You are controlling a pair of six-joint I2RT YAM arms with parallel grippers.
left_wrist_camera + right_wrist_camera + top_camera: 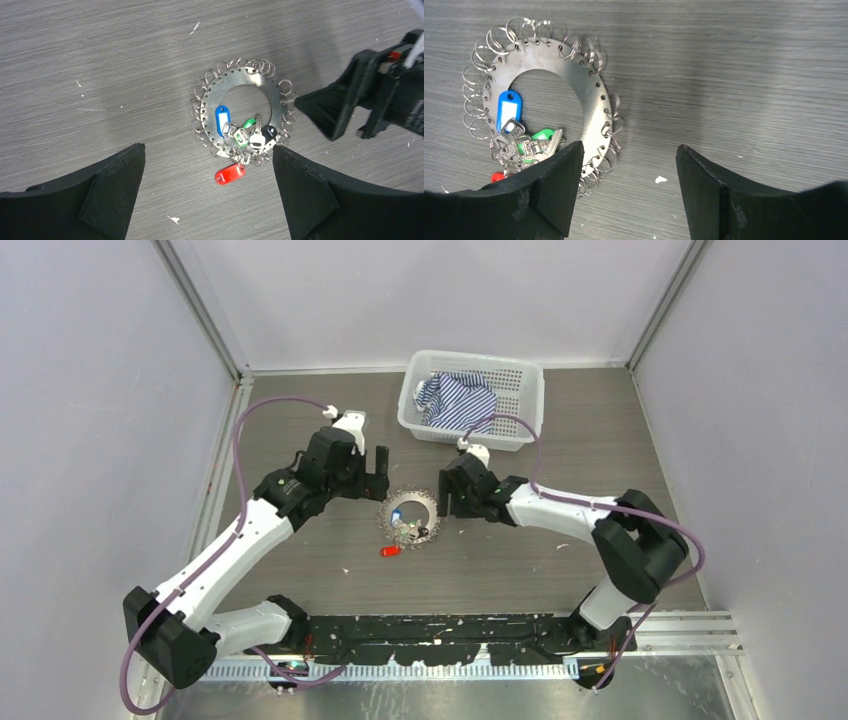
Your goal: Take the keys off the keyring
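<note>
The keyring (245,80) lies flat on the grey wood-grain table (600,440), in the middle between the two arms and nearer than the white basket (524,400), which holds a blue-and-white striped cloth (455,400). It is a flat steel hoop pierced with small holes round its edge, many of the holes carrying a little wire split ring (479,60). The keys (256,135) sit in a tangled clump at the hoop's near side, partly inside its opening. Among them are a blue tag (222,119) with a white label window, a green tag (248,123) and a black-headed key (270,132). Anything written on the label is too small to read. A red tag (230,174) lies on the table just outside the hoop, beside the clump. The left gripper (207,150) hovers over the keyring with its jaws wide apart and nothing between them. The right gripper (629,147) is also spread and bare. From its own camera one finger (559,185) covers the hoop's near edge, and whether it touches the metal I cannot tell. From the left wrist its tip sits just beside the wire rings on the hoop's right. White specks (660,179) dot the table.
</note>
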